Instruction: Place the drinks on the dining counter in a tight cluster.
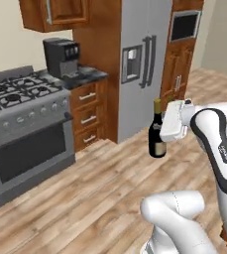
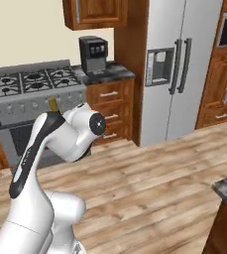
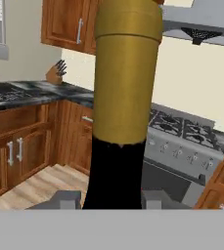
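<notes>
One wine bottle held in the air above a kitchen floor

Left base view: the white arm reaches forward from the lower right. Its pincer (image 1: 163,130) is closed on the dark wine bottle (image 1: 157,140), which hangs upright above the wooden floor (image 1: 100,188), touching nothing else. The bottle's yellow cap points up and a pale label sits low on its body. Behind it stands a steel fridge (image 1: 140,54). To the left are a gas stove (image 1: 23,124) and a black coffee machine (image 1: 61,57) on a short marbled worktop (image 1: 87,76) with wooden drawers.

Right base view: the arm bends across the lower left, hiding most of the bottle; its yellow cap (image 2: 52,104) peeks above the arm, in front of the stove.

Hand view: the bottle's yellow neck and dark shoulder rise up the middle between the two fingertips (image 3: 64,199), which press it from both sides. A knife block (image 3: 56,73) sits on a distant worktop.
</notes>
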### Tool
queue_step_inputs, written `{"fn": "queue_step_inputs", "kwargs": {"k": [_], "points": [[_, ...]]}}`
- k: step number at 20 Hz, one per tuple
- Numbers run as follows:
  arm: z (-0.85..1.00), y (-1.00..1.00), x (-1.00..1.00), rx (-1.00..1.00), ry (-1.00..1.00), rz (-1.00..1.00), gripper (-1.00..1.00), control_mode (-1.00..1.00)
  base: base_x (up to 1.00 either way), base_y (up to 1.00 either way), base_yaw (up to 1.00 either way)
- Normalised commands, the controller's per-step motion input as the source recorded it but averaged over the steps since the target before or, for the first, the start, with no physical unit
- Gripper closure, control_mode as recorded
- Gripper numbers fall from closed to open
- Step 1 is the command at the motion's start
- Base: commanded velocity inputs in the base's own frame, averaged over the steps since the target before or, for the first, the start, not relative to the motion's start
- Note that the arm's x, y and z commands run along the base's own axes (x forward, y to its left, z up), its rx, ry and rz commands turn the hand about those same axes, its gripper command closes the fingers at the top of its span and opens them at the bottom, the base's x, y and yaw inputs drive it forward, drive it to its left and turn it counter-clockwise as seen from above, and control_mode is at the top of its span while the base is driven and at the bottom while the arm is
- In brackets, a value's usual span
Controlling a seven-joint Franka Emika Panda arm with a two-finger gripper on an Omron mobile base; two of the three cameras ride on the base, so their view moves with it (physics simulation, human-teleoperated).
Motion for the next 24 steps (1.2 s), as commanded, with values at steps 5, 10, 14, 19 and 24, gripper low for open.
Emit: {"fn": "queue_step_inputs", "kwargs": {"k": [5,10,14,19,24], "points": [[0.00,0.00,0.00,0.00,0.00,0.00,1.00,1.00,0.20,0.19,-0.97],[0.00,0.00,0.00,0.00,0.00,0.00,1.00,1.00,0.98,0.39,-0.49],[0.00,0.00,0.00,0.00,0.00,0.00,1.00,1.00,1.00,0.80,-0.53],[0.00,0.00,0.00,0.00,0.00,0.00,1.00,1.00,0.60,0.52,-0.84],[0.00,0.00,0.00,0.00,0.00,0.00,1.00,1.00,0.58,0.51,-0.85]]}}
